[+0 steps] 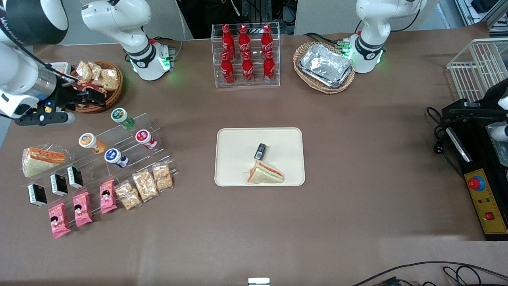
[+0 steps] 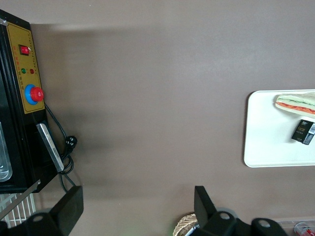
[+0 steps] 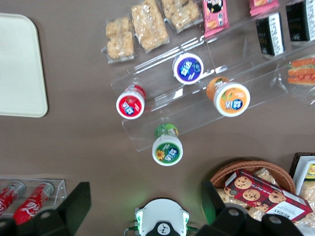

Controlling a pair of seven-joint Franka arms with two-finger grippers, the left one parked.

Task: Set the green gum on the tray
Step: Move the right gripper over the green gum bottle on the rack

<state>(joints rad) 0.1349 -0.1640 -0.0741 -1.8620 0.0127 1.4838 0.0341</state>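
Observation:
The green gum (image 1: 121,118) is a small green bottle with a white lid, lying on the top step of a clear stepped rack; it also shows in the right wrist view (image 3: 167,149). The cream tray (image 1: 238,143) lies at the table's middle and holds a sandwich (image 1: 266,174) and a small black box (image 1: 260,151); its corner shows in the right wrist view (image 3: 19,64). My gripper (image 1: 88,95) is open and empty, raised over the wicker snack basket, a little farther from the front camera than the green gum. In the wrist view the gripper (image 3: 142,201) is apart from the gum.
Orange (image 1: 90,142), red (image 1: 145,138) and blue (image 1: 115,156) gums lie on the same rack (image 1: 131,135). Nearer the front camera are cracker packs, pink packets, black boxes and a wrapped sandwich (image 1: 41,160). A cola bottle rack (image 1: 246,55) and a basket of foil trays (image 1: 324,66) stand at the back.

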